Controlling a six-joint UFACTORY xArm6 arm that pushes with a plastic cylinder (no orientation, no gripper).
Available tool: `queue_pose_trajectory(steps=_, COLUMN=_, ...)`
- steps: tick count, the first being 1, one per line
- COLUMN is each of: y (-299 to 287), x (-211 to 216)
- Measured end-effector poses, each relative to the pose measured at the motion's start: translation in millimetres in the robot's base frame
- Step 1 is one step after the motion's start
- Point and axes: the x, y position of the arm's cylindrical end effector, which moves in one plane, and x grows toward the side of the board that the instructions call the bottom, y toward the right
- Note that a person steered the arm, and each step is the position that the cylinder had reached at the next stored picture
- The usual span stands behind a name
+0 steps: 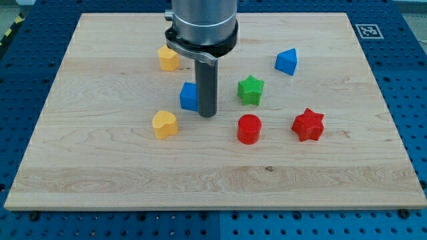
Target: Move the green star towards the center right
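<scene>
- The work surface is a pale wooden board (220,177) with visible grain, lying flat on a blue perforated table (407,73) that shows on all sides of it.
- A small black-and-white square marker (367,31) sits at the board's corner at the view's top right; a strip of yellow-and-black tape (8,33) shows at the view's top left edge.
- The landmark is the green star-shaped plastic block (251,89), the task's thing; it sits a little to the view's right of the board's middle, in the upper half.
- My tip (207,115), the lower end of the straight dark rod under the grey cylindrical arm, stands to the view's left of the green star, near it but apart.
- There are no jaws on this arm; it ends only in the rod, which holds nothing.
- A blue plastic block (189,97), shape partly hidden by the rod, lies farther to the star's left, just beside my tip.
- A blue block with a sloped, wedge-like top (287,62) lies above and to the star's right.
- A red round cylinder block (249,129) lies just below the star.
- A red star-shaped block (308,125) lies below and to the star's right.
- A yellow heart-like block (164,124) lies well to the star's lower left.
- A yellow-orange block (169,59), shape unclear, lies well to the star's upper left.
</scene>
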Motion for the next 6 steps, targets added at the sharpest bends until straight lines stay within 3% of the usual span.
queue_pose_trajectory(steps=4, y=-24, x=-17)
queue_pose_trajectory(steps=6, y=24, x=-23)
